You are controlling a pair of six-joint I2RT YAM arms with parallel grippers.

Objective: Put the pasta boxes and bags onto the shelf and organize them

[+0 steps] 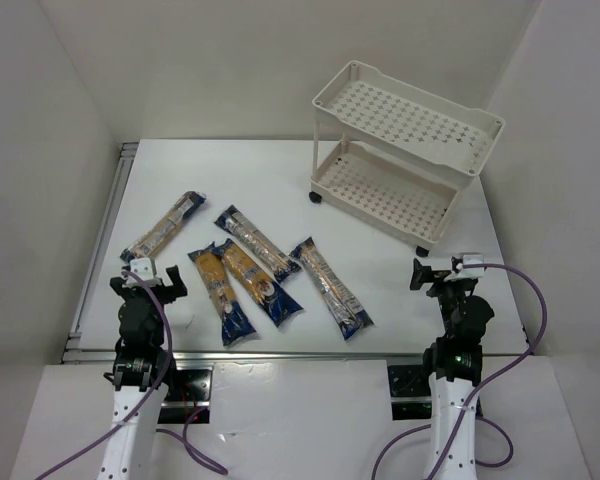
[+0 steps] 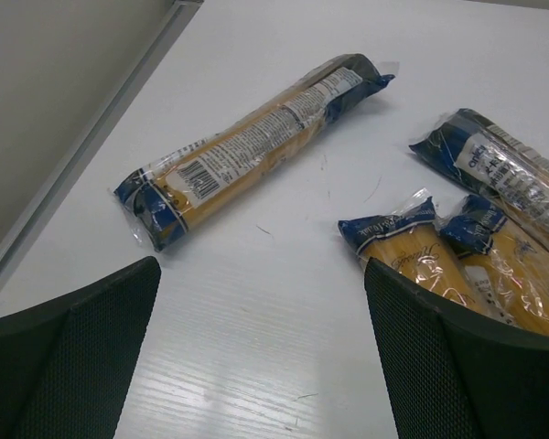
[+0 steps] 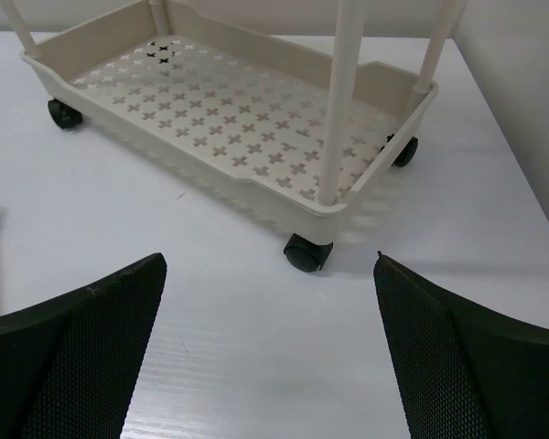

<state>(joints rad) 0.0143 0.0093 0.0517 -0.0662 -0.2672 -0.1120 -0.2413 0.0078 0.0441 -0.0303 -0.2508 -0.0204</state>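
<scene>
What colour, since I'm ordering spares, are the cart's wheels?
Black wheels on a cream cart, clearest in the right wrist view.

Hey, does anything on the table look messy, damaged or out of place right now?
The five spaghetti packets lie scattered at different angles on the table, none on the cart. The cart stands at an angle to the table's edges, both trays empty. No spill or damage shows.

Bright, even, diffuse overhead light. Soft, small shadows under the shelf [image 3: 210, 119] and its wheels [image 3: 307, 253]. Mild glare on the spaghetti packets [image 2: 256, 142] film. White table [image 1: 380, 290] close to blown out. All three views sharp.
</scene>
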